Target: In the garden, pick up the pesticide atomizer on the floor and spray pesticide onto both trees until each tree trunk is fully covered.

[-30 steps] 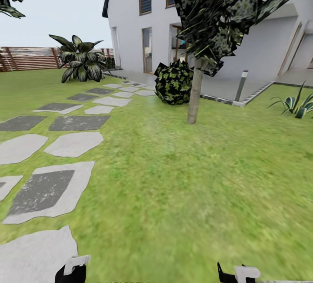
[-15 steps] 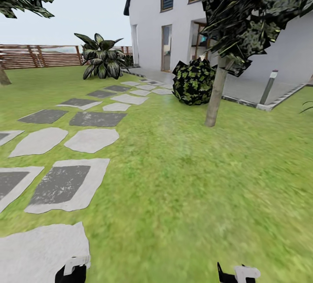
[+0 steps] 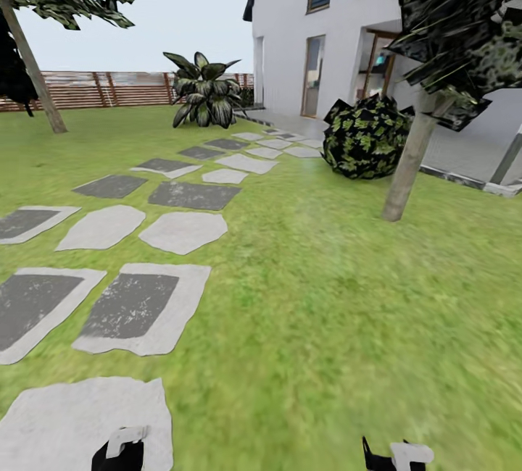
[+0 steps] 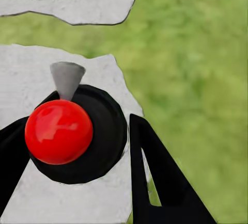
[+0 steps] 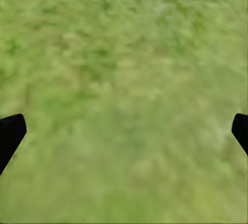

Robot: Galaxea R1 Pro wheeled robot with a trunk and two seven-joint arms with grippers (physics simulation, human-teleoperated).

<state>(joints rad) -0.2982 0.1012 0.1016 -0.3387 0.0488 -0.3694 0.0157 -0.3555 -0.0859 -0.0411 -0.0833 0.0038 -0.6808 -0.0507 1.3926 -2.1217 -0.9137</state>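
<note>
In the left wrist view a round dark body with a red dome and a pale grey cone, the pesticide atomizer (image 4: 106, 131), sits between my left gripper's (image 4: 77, 123) black fingers, which stand close against its sides. That gripper (image 3: 119, 451) hangs low over a pale stone at the head view's bottom edge. My right gripper (image 3: 395, 456) is open over bare grass, its fingertips (image 5: 10, 133) far apart. One tree with a bare grey-brown trunk (image 3: 407, 167) stands ahead on the right. Another tree trunk (image 3: 36, 76) rises far left by the fence.
A stepping-stone path (image 3: 181, 232) runs from my feet toward the white house (image 3: 326, 29). A round dark shrub (image 3: 366, 138) sits beside the right tree, a broad-leaved plant (image 3: 203, 94) near the slatted fence (image 3: 109, 88). Grass floor (image 3: 312, 326) spreads ahead.
The whole picture has slid to the right, so the camera has turned left. The far-left tree and more fence have come into view. Both grippers look the same.
</note>
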